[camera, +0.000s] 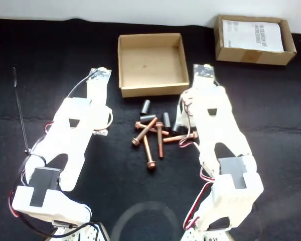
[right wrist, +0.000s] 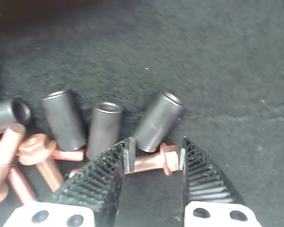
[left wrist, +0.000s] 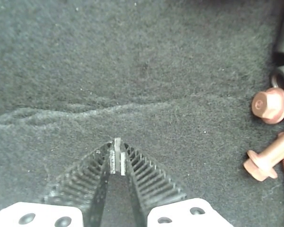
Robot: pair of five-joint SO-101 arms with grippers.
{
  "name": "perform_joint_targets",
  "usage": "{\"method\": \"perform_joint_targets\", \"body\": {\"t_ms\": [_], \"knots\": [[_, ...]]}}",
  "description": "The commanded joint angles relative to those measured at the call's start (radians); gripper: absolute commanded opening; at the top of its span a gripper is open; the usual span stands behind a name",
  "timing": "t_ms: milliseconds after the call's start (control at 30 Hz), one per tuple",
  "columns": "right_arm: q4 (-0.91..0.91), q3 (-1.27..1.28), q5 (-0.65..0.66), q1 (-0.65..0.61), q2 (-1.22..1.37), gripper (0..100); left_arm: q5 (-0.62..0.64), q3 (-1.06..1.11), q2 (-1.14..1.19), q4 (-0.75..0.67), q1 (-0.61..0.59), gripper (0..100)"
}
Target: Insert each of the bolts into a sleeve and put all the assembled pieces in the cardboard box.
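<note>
Bolts [camera: 159, 138] and sleeves [camera: 146, 106] lie on the black table [camera: 50, 50] between left fingers [left wrist: 92, 179] and right fingers [right wrist: 104, 175]; a box [camera: 150, 91] and second box [camera: 223, 52] sit beyond.

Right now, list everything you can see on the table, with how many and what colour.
Open box: one, brown cardboard, empty, at the far side between the arms.
Second box: one, brown cardboard, far right corner, holding a white sheet.
Bolts: five by my count, copper, heaped between the arms.
Sleeves: five, dark grey, loose, next to the bolts on the open box's side.
Cloth: one, black, covering the table.
Left gripper: black fingers, shut, over bare cloth.
Right gripper: black fingers, open, either side of one bolt.
</note>
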Motion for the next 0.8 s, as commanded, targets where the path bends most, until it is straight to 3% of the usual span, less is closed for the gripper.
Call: {"method": "perform_joint_targets", "body": {"t_ms": [0, 667, 767], "knots": [[-0.019, -0.002, 0.002, -0.022, -0.054, 15.4, -0.008, -0.038, -0.005, -0.003, 0.001, 1], [-0.157, -0.002, 0.0, 0.001, 0.147, 15.0, -0.008, -0.038, -0.005, -0.002, -0.001, 1], [-0.162, -0.002, 0.005, 0.004, 0.15, 9.5, -0.008, -0.038, -0.005, -0.002, 0.001, 1]]}}
